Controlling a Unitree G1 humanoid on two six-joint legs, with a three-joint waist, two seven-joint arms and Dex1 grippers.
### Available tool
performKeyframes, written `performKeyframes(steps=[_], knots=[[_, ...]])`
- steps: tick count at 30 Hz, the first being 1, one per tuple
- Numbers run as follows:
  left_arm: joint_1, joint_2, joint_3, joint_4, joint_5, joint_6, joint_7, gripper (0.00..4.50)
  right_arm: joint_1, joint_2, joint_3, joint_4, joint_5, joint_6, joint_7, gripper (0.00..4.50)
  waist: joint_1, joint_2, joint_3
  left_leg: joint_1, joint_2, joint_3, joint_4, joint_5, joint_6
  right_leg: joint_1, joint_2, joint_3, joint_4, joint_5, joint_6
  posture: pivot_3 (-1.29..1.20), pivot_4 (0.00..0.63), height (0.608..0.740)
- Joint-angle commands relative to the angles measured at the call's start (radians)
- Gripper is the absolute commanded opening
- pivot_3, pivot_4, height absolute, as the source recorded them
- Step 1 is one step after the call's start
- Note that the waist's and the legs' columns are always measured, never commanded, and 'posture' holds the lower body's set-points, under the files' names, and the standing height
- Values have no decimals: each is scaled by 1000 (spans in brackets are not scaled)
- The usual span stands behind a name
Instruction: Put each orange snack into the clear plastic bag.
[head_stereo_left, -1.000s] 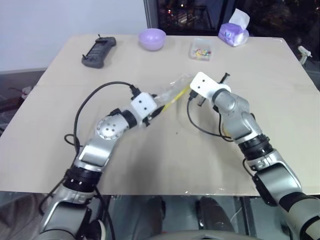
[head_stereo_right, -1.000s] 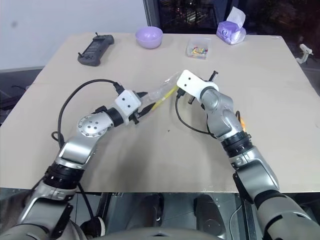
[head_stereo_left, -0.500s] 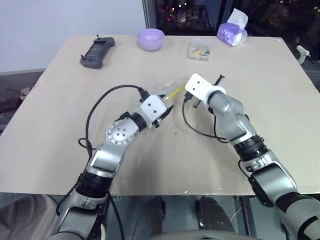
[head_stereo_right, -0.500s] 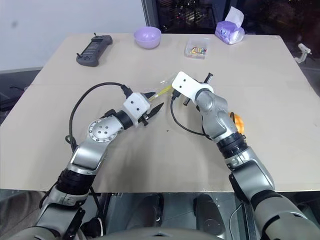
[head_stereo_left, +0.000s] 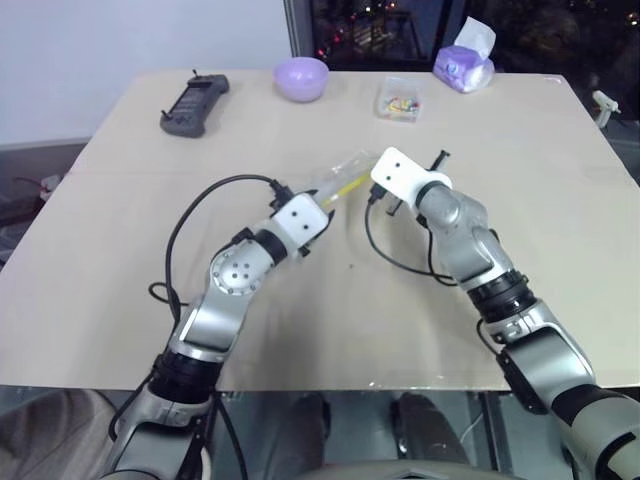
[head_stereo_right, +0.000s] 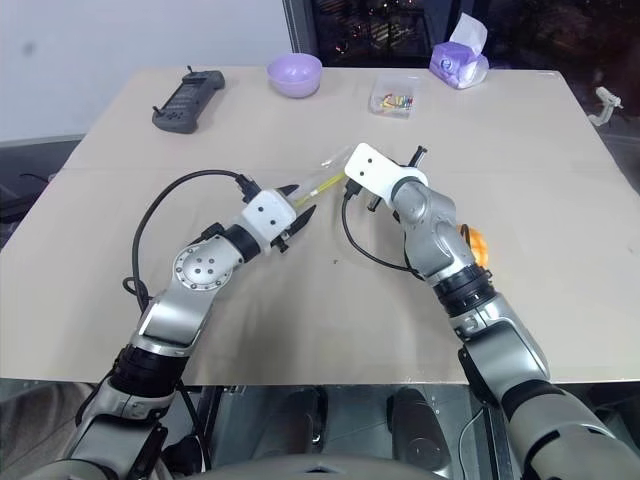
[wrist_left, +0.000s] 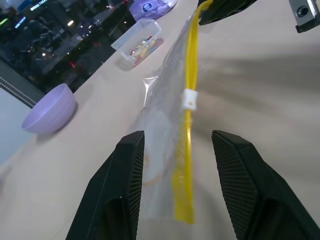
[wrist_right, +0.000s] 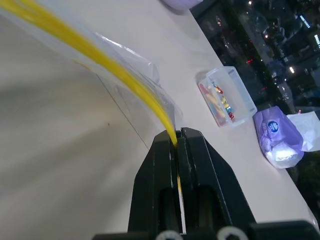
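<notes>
Two grippers are seen over the middle of a pale wooden table (head_stereo_left: 120, 300), with the clear plastic bag (wrist_left: 172, 125) stretched between them. The right gripper (wrist_right: 177, 142) is closed tight on one end of the bag's yellow seal strip (wrist_left: 189, 100), the strip being pinched between its two black fingers (wrist_right: 197, 165). From that pinch the bag hangs slanted toward the left gripper (wrist_left: 177, 175), with its far corner near the tabletop. The left gripper's fingers (wrist_left: 122, 185) are held apart, one on each side of the bag's lower end; the strip's free end lies in the gap between them, and no contact with either finger can be made out. A small white slider (wrist_left: 189, 99) is seen partway along the strip.

The orange snack (head_stereo_right: 474, 243) is found on the table behind the right forearm, partly hidden by it, well apart from the bag and outside it.

Along the far edge of the table several other things are set: a dark handheld remote (head_stereo_left: 196, 102) toward the left, a lilac bowl (head_stereo_left: 302, 77) beside it, a small clear box of coloured bits (head_stereo_left: 402, 100) further right, and a purple tissue pack (head_stereo_left: 465, 62) with a white tissue sticking up at the far right. All of these stand well apart from the two grippers.
</notes>
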Motion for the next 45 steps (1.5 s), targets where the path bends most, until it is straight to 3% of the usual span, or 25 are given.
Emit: performKeyframes(steps=[1,4,7,10,11,19,25,30,37,38,39,43,45], knots=[[-18,-6,28,-27,3,-26,10,2263,-5,-8,1,-28,-6,-14,-13,0,0,0,0,0,0,0,0,0,0,0,0,0,0,0,0,0,150,740],[-22,-11,29,-24,4,-29,7,2263,-4,-9,2,-30,-5,-16,-13,0,1,0,0,0,0,0,0,0,0,0,0,0,0,0,0,0,150,740],[-26,-21,36,-23,2,-24,9,1449,2,-6,-2,-37,0,-25,-20,0,1,0,0,0,0,0,0,0,0,0,0,0,0,0,0,0,150,740],[-27,-25,38,-22,2,-20,7,201,6,-4,-2,-42,1,-24,-19,0,1,0,0,0,0,0,0,0,0,0,0,0,0,0,0,0,150,740],[-27,-26,37,-22,3,-20,6,37,7,-5,-1,-43,1,-24,-17,0,0,0,0,0,0,0,0,0,0,0,0,0,0,0,0,0,150,740],[-29,-28,27,-10,22,-15,11,37,26,16,-55,-54,76,-18,2,0,0,0,0,0,0,0,0,0,0,0,0,0,0,0,0,0,150,740],[-27,-30,23,-4,37,-29,7,0,69,-60,-34,-132,100,-55,88,2824,2,0,0,0,0,0,0,0,0,0,0,0,0,0,0,0,150,740],[-21,-28,14,1,38,-54,-7,0,118,-188,-66,-282,174,-67,239,2824,15,0,0,0,0,0,0,-1,3,0,0,0,-1,0,0,0,150,740],[-20,-30,10,15,42,-82,-13,0,91,-83,-212,-477,487,239,374,2824,16,0,0,0,1,0,0,-2,3,1,1,0,0,0,0,0,150,740],[-19,-31,10,15,43,-84,-14,0,83,-52,-225,-482,518,290,363,2262,16,0,0,0,1,0,0,-2,3,1,1,0,0,0,0,0,150,740],[-19,-32,9,14,43,-87,-15,0,77,-26,-229,-479,537,328,348,2092,17,0,0,0,1,0,0,-2,3,1,1,0,0,0,0,0,150,740],[-15,-36,9,6,45,-90,-14,0,71,24,-202,-435,559,357,297,160,20,0,0,0,1,-1,1,-2,3,1,1,-1,0,0,0,0,150,740],[-13,-37,9,5,46,-92,-14,0,67,46,-210,-422,586,372,281,73,21,0,0,0,0,-1,1,-2,3,1,0,-1,0,0,0,0,150,740]])
